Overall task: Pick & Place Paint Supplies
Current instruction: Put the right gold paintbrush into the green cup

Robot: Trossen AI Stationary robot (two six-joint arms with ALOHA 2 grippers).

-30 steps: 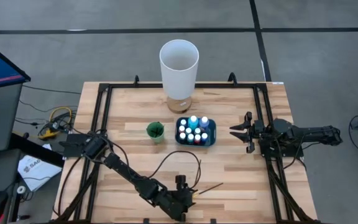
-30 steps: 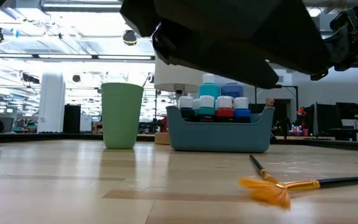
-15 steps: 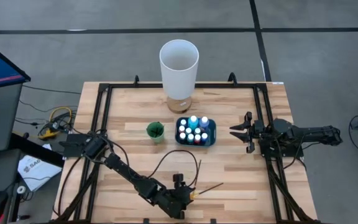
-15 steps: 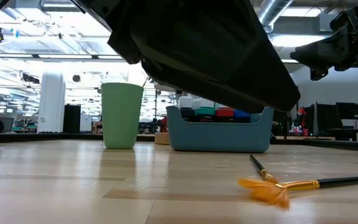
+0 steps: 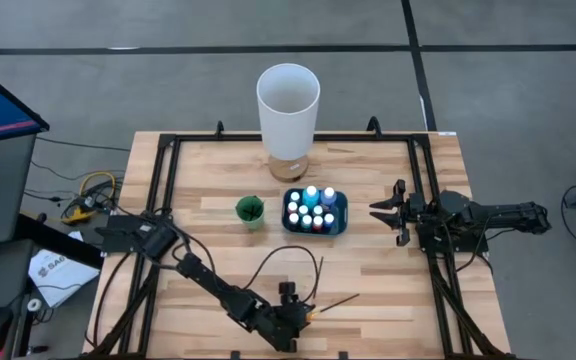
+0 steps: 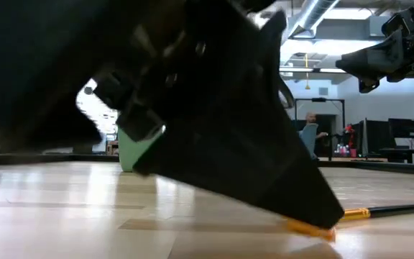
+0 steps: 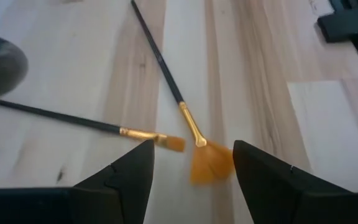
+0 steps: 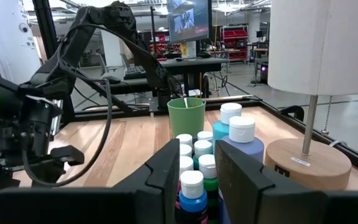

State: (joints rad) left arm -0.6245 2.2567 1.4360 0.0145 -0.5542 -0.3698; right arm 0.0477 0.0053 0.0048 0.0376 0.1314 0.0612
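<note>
Left gripper (image 7: 191, 163) low at lower centre, fingers wide over orange fan brush (image 7: 209, 163); right gripper (image 5: 390, 212) slightly open, empty.

Lighting: bright, even, overhead; soft shadows. Low view: left gripper (image 6: 214, 122) looms dark, blurred. Left wrist view: slightly soft.

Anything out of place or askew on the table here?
Two brushes lie loose on the wood near the front edge, a fan brush and a thin brush, tips nearly meeting. The open left claw is low over them. The bottles stand upright in the blue tray.
</note>
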